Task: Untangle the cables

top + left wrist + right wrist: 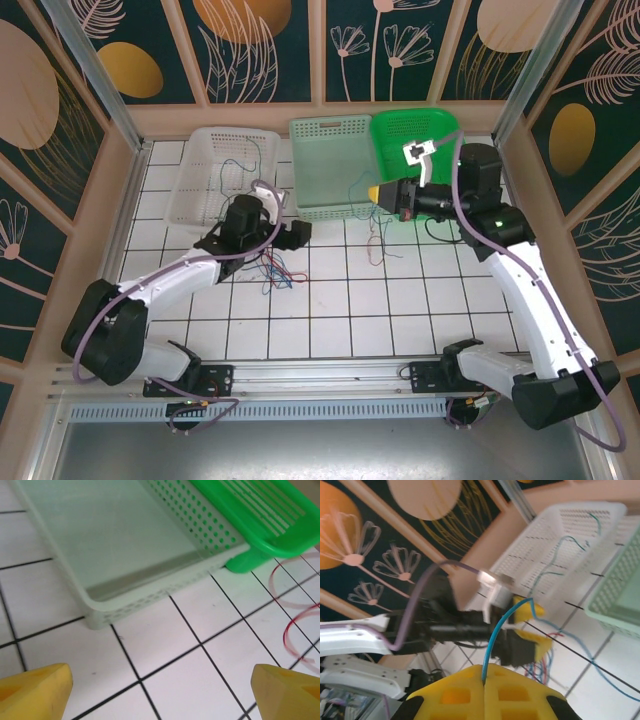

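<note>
We see three perforated plastic baskets along the top: a white basket [190, 180], a pale green basket [330, 125] and a bright green basket [400, 125]. Thin cables [280, 272] lie tangled on glossy white tiles [350, 320] at centre. Our left gripper [160, 690] gapes wide over bare tile. Our right gripper [484, 672] pinches a blue cable [492, 642].

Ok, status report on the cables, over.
Left gripper open, empty. Right gripper shut on blue cable. Tangle on tiles. Green basket close ahead of left.
</note>
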You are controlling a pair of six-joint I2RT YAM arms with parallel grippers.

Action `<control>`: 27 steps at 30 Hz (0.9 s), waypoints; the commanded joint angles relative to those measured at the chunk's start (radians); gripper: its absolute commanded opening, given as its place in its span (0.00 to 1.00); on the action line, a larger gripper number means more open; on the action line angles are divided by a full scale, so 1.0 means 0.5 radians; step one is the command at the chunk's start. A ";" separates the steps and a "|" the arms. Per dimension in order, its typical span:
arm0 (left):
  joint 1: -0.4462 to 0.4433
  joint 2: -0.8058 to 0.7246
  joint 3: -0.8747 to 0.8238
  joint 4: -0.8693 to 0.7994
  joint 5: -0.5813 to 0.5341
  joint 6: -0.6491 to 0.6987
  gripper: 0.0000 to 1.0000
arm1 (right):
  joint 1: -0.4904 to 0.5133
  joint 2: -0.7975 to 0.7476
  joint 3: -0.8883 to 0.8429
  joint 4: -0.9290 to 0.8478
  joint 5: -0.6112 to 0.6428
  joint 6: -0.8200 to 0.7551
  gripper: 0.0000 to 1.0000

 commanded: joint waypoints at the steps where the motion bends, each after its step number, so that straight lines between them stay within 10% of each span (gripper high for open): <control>1: -0.057 0.051 0.084 0.165 0.123 0.027 0.91 | -0.012 -0.036 0.072 0.061 -0.253 0.096 0.00; 27: -0.458 0.626 0.375 0.779 0.368 -0.158 0.89 | -0.011 -0.151 -0.126 0.619 -0.245 0.549 0.00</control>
